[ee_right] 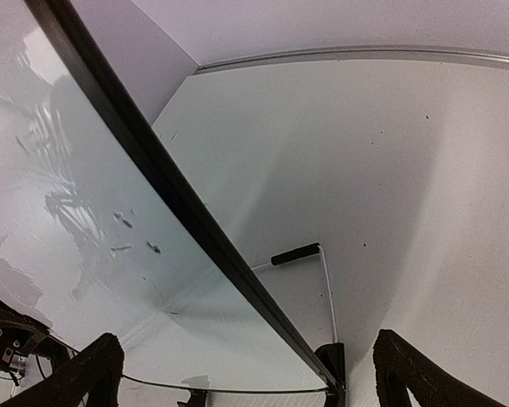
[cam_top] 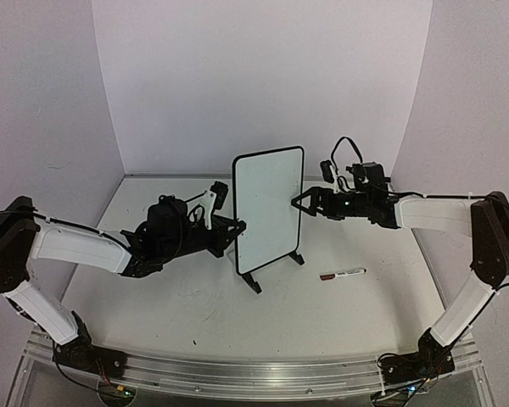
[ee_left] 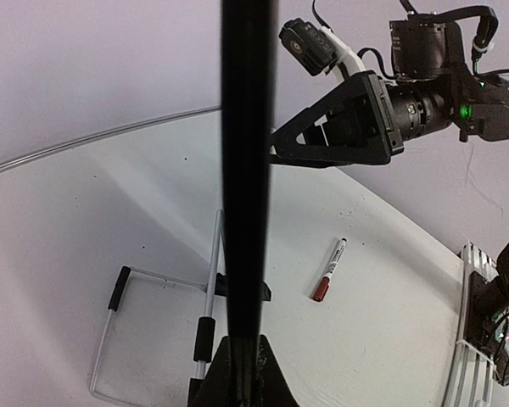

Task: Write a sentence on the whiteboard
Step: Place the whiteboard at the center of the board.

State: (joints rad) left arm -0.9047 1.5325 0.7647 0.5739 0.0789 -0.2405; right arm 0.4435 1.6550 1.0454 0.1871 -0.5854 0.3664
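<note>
One upright whiteboard [cam_top: 267,203], left gripper [cam_top: 236,229] clamped on its edge, right gripper [cam_top: 296,203] wide astride it

you see a red-capped marker [cam_top: 342,274] lying flat on the white table [cam_top: 195,305]. pale lilac walls [cam_top: 237,68] close it in behind.

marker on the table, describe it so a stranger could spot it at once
Start at the upright whiteboard mid-table. The marker lies flat on the table just right of the board's feet. It is the only small loose item there: a slim white pen with a red cap.
</note>
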